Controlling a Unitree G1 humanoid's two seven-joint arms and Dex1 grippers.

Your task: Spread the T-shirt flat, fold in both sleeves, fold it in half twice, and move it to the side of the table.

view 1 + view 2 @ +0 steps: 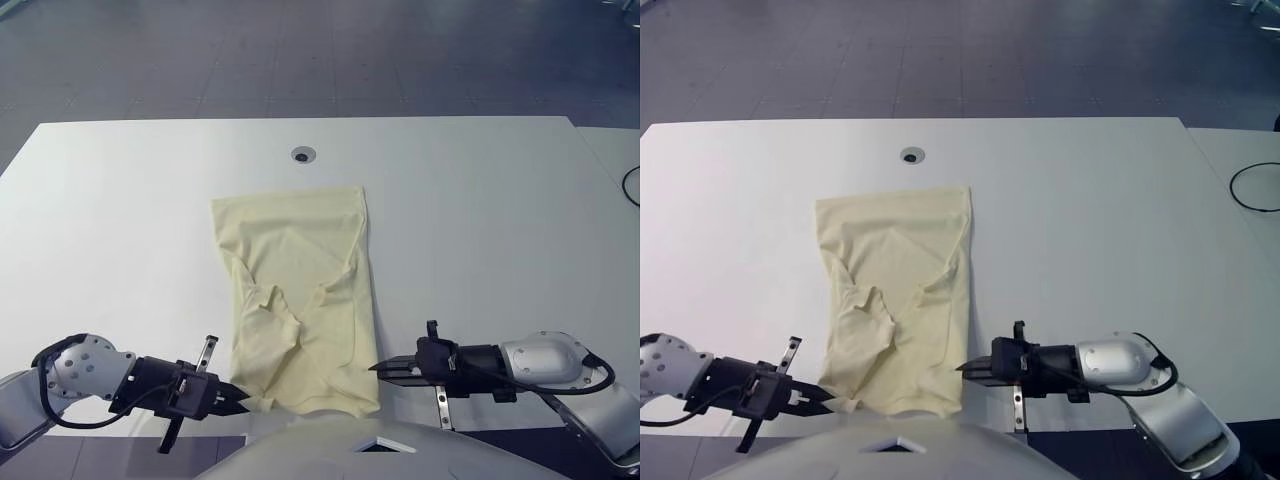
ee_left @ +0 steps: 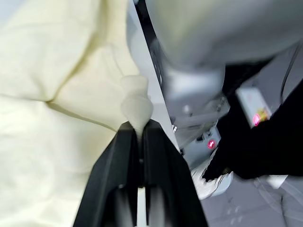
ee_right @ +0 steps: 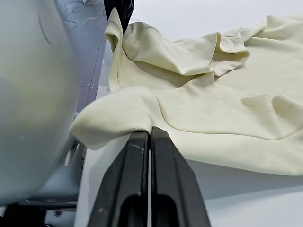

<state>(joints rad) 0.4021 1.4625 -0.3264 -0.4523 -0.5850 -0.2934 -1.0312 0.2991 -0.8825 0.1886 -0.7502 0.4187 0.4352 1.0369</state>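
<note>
The pale yellow T-shirt (image 1: 300, 290) lies lengthwise on the white table (image 1: 500, 220), with both sleeves folded onto its middle and its near end at the table's front edge. My left gripper (image 1: 243, 400) is at the shirt's near left corner; in the left wrist view its fingers (image 2: 128, 156) are shut on a pinch of fabric (image 2: 136, 101). At the near right corner, my right gripper (image 1: 375, 367) has its tips against the shirt's edge. The right wrist view shows that gripper (image 3: 147, 133) shut, with the shoulder (image 3: 109, 120) raised at its tips.
A round grommet hole (image 1: 303, 154) sits in the table just beyond the shirt's far end. Bare tabletop stretches to both sides of the shirt. A black cable (image 1: 1255, 185) lies on the neighbouring surface at the far right. Dark floor lies beyond the table.
</note>
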